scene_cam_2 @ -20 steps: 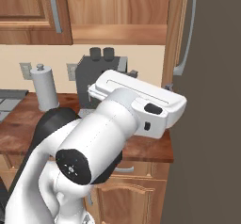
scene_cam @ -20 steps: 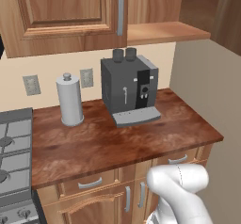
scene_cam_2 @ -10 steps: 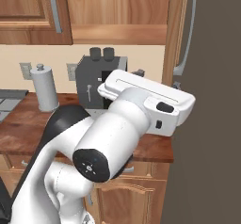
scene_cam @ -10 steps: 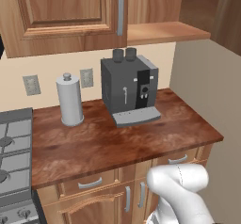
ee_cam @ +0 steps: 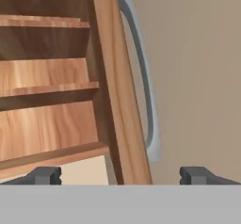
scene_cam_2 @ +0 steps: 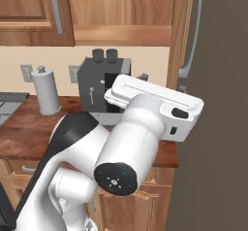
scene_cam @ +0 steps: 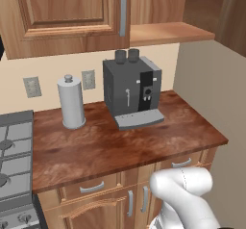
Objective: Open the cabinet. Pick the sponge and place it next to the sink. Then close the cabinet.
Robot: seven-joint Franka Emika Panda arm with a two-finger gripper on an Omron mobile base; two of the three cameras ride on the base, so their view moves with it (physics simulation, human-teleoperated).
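My arm (scene_cam_2: pixel 121 142) is glossy white with rounded links, a dark joint sleeve and black end cap; the fingers (ee_cam: pixel 47 175) are small, dark grey blocks.

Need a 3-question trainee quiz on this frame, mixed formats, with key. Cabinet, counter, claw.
1. True or false: the right door of the cabinet stands swung open.
2. What stands between the paper towel roll and the side wall on the counter? A) toaster B) coffee machine C) kettle
3. Fill in: the claw is ____, its fingertips apart on either side of the door's edge.

Key: 1 true; 2 B; 3 open
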